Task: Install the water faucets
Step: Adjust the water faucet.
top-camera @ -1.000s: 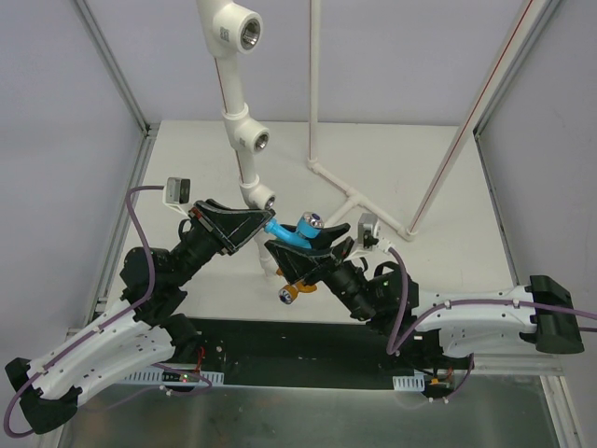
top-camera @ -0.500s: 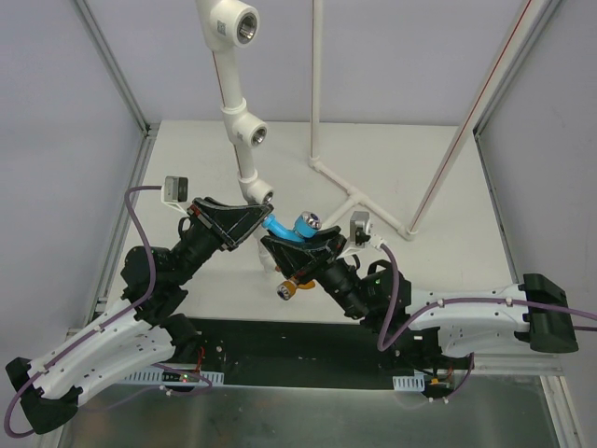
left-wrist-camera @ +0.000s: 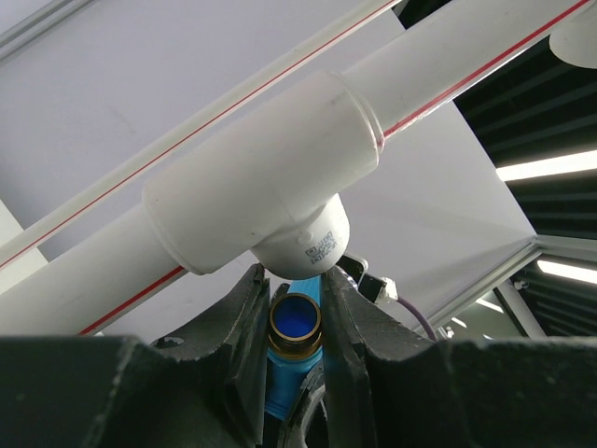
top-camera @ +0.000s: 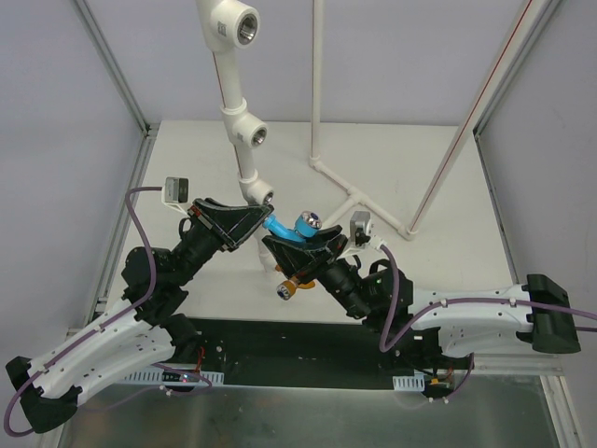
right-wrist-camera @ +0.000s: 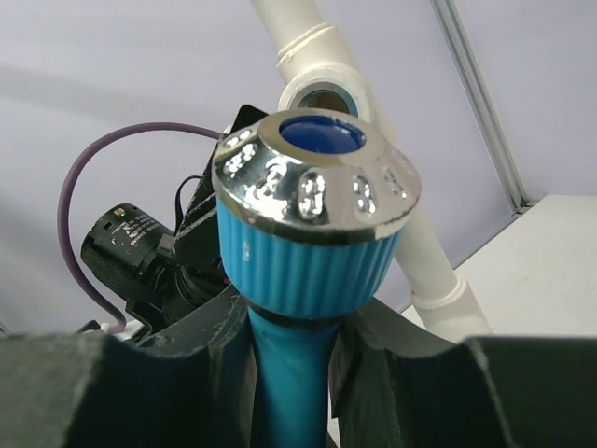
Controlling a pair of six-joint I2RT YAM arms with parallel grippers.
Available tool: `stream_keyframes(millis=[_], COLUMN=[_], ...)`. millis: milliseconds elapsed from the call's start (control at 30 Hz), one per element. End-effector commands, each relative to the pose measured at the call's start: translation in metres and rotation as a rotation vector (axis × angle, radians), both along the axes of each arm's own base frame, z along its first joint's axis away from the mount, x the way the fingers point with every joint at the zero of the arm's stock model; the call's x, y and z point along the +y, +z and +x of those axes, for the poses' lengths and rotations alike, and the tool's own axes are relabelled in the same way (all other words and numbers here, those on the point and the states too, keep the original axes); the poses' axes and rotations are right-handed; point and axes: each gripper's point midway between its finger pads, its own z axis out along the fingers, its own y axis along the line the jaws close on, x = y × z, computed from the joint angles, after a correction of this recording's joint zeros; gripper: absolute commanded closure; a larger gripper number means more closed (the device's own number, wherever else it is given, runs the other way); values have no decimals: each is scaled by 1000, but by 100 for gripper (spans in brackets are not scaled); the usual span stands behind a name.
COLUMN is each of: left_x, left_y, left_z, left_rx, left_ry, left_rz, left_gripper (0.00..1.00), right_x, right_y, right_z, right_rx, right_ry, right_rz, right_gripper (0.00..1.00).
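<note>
We find the left gripper (left-wrist-camera: 296,299) jaws clenched on the light blue faucet (right-wrist-camera: 312,252), just behind its brass threaded end (left-wrist-camera: 296,322). The right gripper (right-wrist-camera: 291,327) jaws are clamped on the stem beneath the chrome-capped knob. The threaded end sits just under the outlet of the white tee fitting (left-wrist-camera: 261,196), apparently not yet entered.

Risks we expect:
- With two arms on one rigid part, any mismatch could tilt it and cross-thread.
- Smooth plastic may slip when turned.

We lose most of the blue faucet (top-camera: 300,227) behind the jaws; just below it, the orange faucet (top-camera: 292,287) shows only half.
</note>
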Motion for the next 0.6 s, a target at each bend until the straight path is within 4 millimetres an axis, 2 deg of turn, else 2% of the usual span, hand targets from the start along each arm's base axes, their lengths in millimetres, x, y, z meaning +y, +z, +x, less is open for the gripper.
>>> stream_keyframes(millis=[0,367,567], left_x=[13,15,7], left_y=[25,13,18], left_z=[-15,-13,-14], left_rx=[-70,-50,-54], left_ry=[-11,-4,-36], left_rz=[-94,-92,-78], left_gripper=[100,100,100], right_x=[-35,-51,-31], right_y=[48,61,44], right_z=[11,2,3], right_rx=[-28,-73,-76], right_ry=[-85,-55,-48], right_rz=[128,136,-7], right_gripper=[100,100,100])
